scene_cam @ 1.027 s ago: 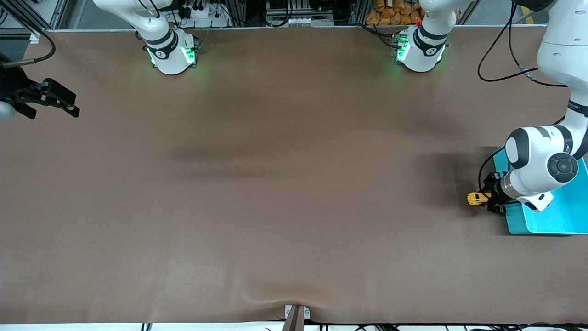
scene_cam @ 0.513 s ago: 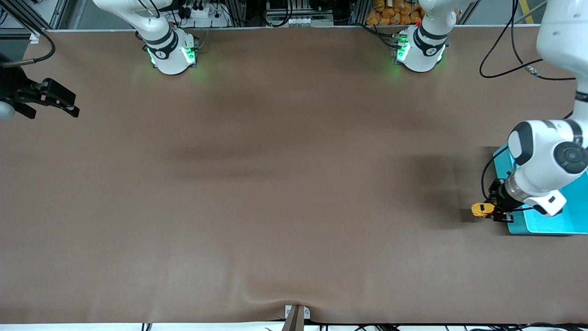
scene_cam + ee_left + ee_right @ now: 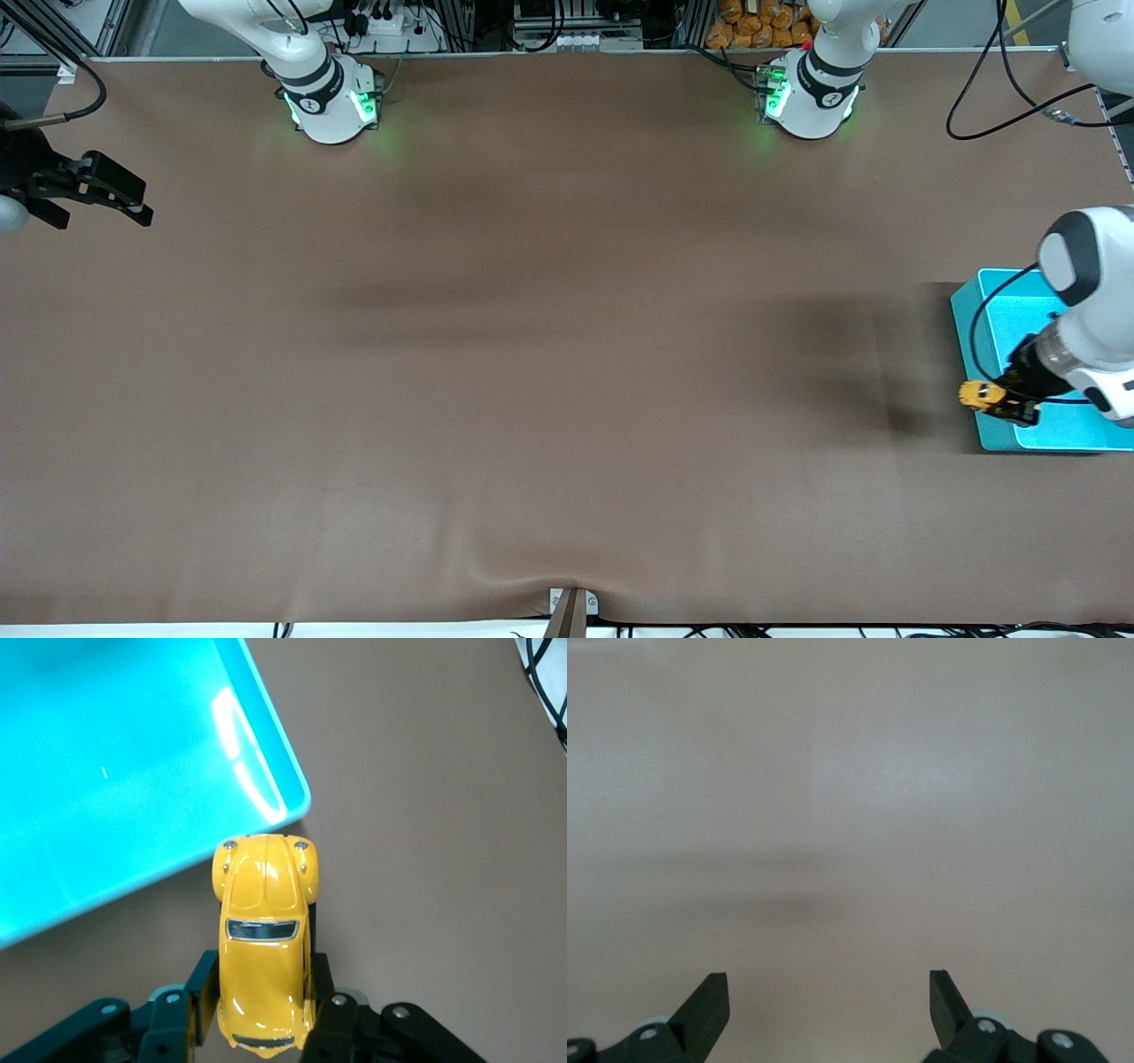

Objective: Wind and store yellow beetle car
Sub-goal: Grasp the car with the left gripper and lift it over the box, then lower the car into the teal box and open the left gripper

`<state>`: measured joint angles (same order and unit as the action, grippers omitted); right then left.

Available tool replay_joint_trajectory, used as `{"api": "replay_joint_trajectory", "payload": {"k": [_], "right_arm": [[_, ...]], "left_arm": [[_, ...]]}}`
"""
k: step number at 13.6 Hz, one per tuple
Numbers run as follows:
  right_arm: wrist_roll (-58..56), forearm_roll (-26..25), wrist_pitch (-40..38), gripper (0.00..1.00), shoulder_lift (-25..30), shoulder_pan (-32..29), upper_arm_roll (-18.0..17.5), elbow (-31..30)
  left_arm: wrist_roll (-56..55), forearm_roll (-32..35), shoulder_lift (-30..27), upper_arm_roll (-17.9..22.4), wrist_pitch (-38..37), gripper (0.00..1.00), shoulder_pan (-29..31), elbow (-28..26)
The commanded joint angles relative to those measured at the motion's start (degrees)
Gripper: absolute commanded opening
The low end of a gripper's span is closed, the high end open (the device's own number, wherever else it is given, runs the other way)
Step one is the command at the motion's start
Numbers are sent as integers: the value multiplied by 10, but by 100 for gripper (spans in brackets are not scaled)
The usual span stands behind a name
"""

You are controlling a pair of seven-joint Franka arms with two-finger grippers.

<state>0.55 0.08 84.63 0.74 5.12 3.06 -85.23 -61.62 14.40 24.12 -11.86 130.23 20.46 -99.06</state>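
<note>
My left gripper (image 3: 999, 400) is shut on the yellow beetle car (image 3: 978, 393) and holds it in the air over the rim of the teal bin (image 3: 967, 306) at the left arm's end of the table. In the left wrist view the car (image 3: 264, 930) sits between the two fingers (image 3: 202, 988), its nose by the bin's corner (image 3: 297, 802). My right gripper (image 3: 97, 190) waits open and empty above the right arm's end of the table; the right wrist view shows its fingertips (image 3: 709, 1001) apart over bare brown cloth.
The brown table cloth (image 3: 549, 354) has a fold at its front edge by a small bracket (image 3: 571, 607). The two arm bases (image 3: 332, 102) stand along the table's edge farthest from the front camera.
My left gripper has carried the yellow car from the table beside the bin up and toward the bin, now over its rim. The right arm has not moved.
</note>
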Motion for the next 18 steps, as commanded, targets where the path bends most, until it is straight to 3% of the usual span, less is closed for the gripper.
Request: {"api": "replay_joint_trajectory", "payload": {"k": [1,10,18], "right_arm": [[9,-3,0,100,5,4,3,0],[7,-2,0,100,4,2,4,-1],[6,-2,0,100,4,2,5,-1]], "left_arm": [[110,10,-1,-4,-19,0,40,17],[472,6,20,-4,-19,0,115,12],[677,-31,49,-7,-9,0,164,13]]}}
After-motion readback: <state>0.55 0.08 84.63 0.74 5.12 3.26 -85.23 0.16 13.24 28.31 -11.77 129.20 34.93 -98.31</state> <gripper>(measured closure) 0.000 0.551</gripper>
